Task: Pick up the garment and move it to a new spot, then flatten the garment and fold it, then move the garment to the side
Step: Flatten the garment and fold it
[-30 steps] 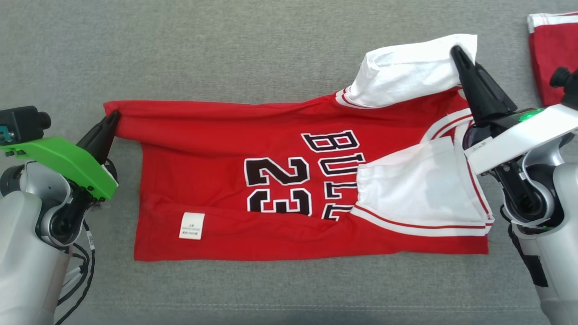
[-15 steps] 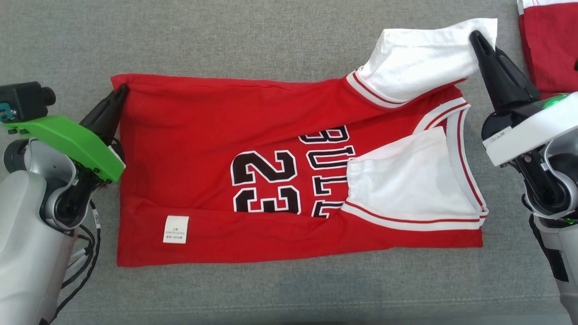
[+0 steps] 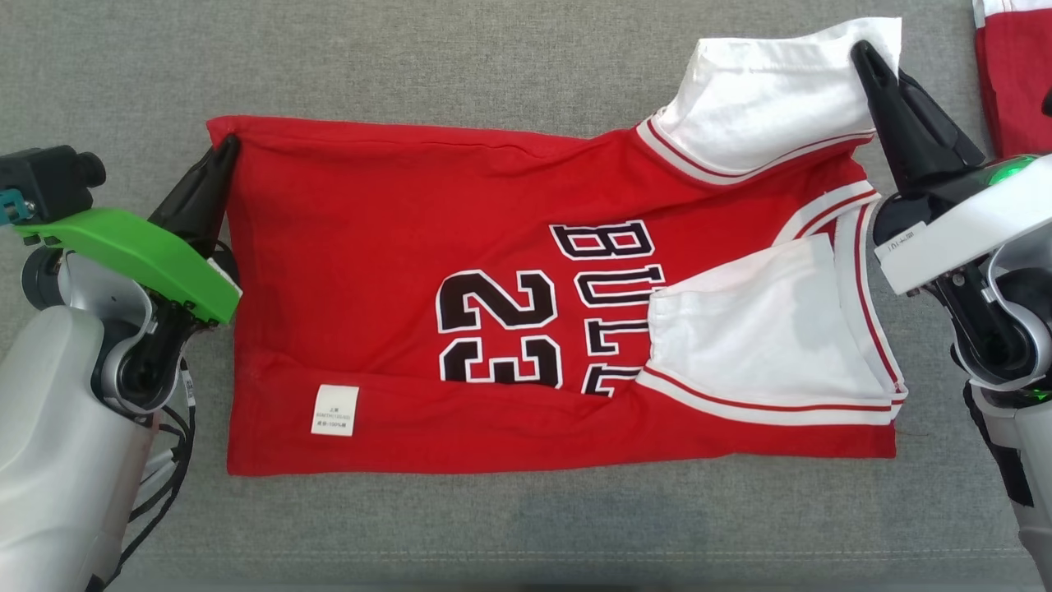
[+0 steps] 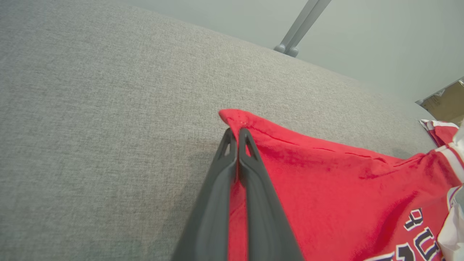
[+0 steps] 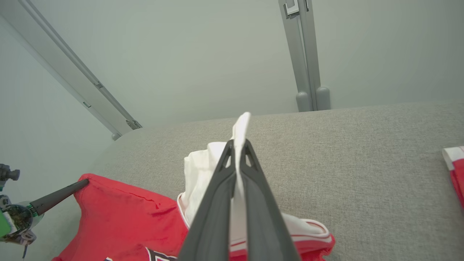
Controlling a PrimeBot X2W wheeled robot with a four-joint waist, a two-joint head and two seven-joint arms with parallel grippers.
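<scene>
The left end effector (image 3: 228, 145) was pinched shut on the hem corner of the red garment (image 3: 370, 247). The garment lay spread on the grey counter (image 3: 493, 57) between the two end effectors, its "23" and lettering facing up. The right end effector (image 3: 860, 49) was clamped on the edge of the white sleeve (image 3: 764, 99), with a strip of white cloth standing up between its fingers in the right wrist view. A white label (image 3: 335, 409) sat on the folded band nearer the left end effector. Beyond the right end effector, apart from the garment, lay what seemed to be a second red-and-white garment (image 3: 1015, 82), cut off by the frame edge.
</scene>
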